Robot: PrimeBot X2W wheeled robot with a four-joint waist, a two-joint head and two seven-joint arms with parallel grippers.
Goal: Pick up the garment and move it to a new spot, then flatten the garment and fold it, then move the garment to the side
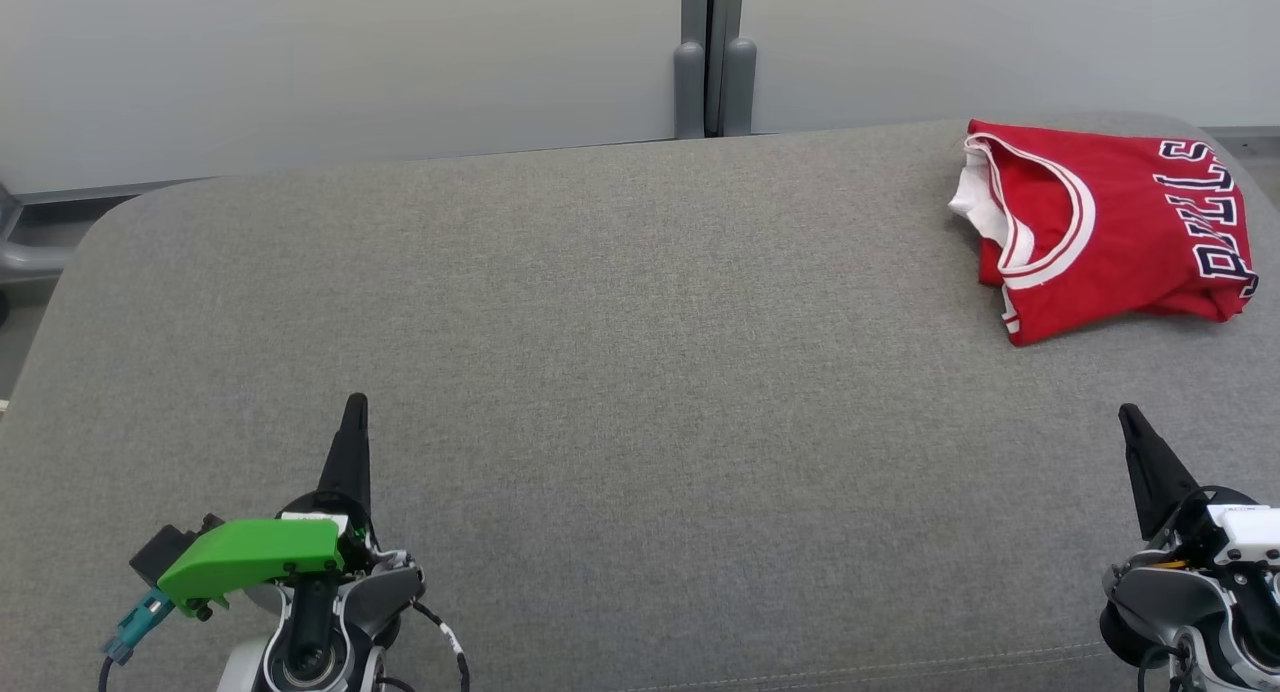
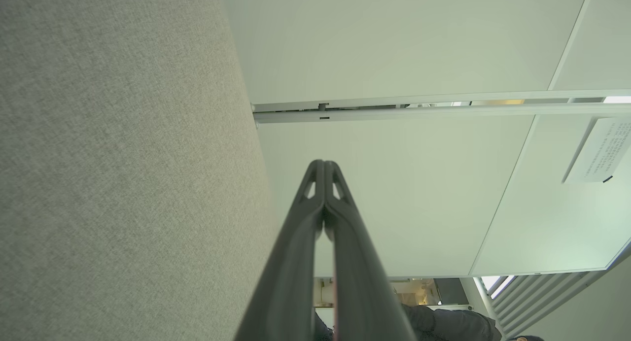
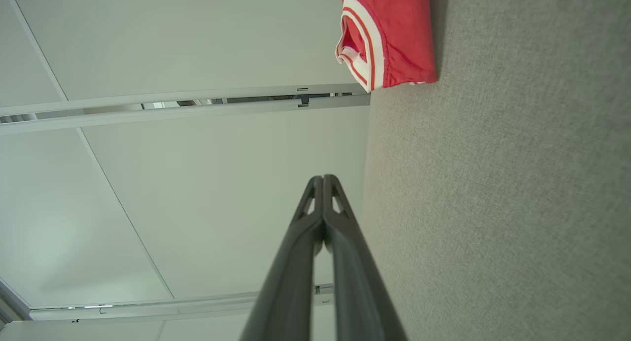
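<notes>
Red jersey [image 1: 1110,232], folded, w/ white trim & navy lettering, lies at approx 2 o'clock on the grey fabric surface [image 1: 640,372], near its far R corner. L gripper [image 1: 355,404] at 7 o'clock: fingers pressed together, nothing held. R gripper [image 1: 1128,414] at 4 o'clock: also closed tight, empty, well apart from the jersey. Both tips point to 12. Pale wall panels [image 1: 300,62] behind.

The dark two-fingered left tool [image 1: 355,412] is pointing up at lower left, the right tool [image 1: 1130,418] at lower right, both pinched closed.
</notes>
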